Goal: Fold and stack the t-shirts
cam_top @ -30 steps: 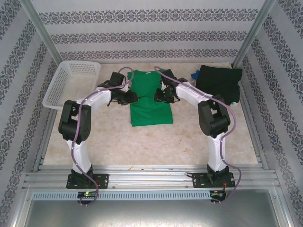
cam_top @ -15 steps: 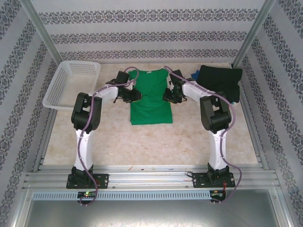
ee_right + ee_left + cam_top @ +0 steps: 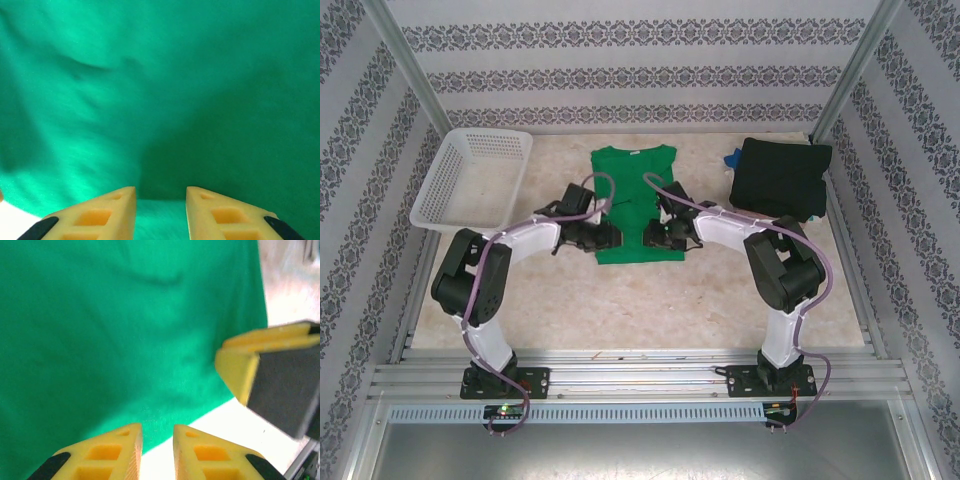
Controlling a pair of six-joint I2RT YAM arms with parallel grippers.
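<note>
- Top view: the left gripper [image 3: 605, 237] and right gripper [image 3: 655, 236] are over the lower part of the green t-shirt [image 3: 635, 190]. Their tips are too small to read there.
- A blue cloth [image 3: 732, 158] is mostly hidden behind the folded black t-shirt [image 3: 778, 178], at 1 o'clock on the table [image 3: 620, 300].
- The green t-shirt lies mid-table, collar towards 12 o'clock.
- Left wrist view, blurred: the fingers [image 3: 115, 450] are cut off below and narrowly parted with nothing between them. The hem lies right at the tips.
- Right wrist view: the jaws are slightly spread, with green fabric beyond at 12 o'clock.
</note>
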